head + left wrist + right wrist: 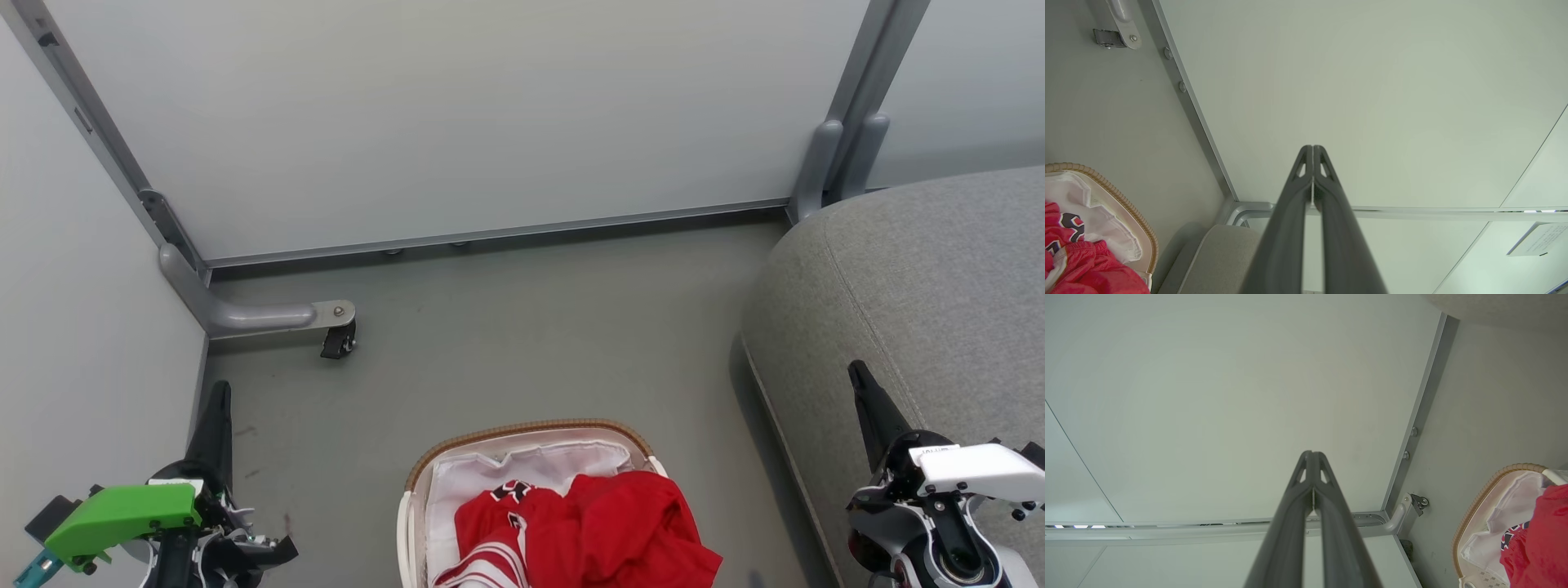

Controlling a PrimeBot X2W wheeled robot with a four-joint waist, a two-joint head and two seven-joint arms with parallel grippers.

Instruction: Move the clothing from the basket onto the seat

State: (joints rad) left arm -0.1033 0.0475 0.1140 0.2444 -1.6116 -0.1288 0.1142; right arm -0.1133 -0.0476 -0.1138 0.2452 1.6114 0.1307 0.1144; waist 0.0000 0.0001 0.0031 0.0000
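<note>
Here's the basket (522, 430), low and centre on the grey floor (531, 327). The clothing (588, 531) is heaped inside it, a red pile bunched toward the basket's right side, with one fold draped over the rim there. White striped trim peeks out at the basket's left, and the white liner (522, 469) lies bare at its far end.

The left gripper (219, 390) hangs well to the left of the basket, fingers pressed together on nothing. The right gripper (857, 371) sits well to the basket's right, over the rounded edge of the seat (922, 286). Its fingers are together as well, and empty. Nothing is on the seat yet, so the first pick looks like the job in hand.

To do it well, the jaws need to part before either arm comes down. The right arm seems the natural choice, since the seat is on the basket's right. I'd aim for the highest red ridge and keep clear of the liner, which could snag and drag the basket. A deep pinch on a thick fold should hold, then lift straight up until the hem clears the rim. The two garments look tangled and may come up together.
</note>
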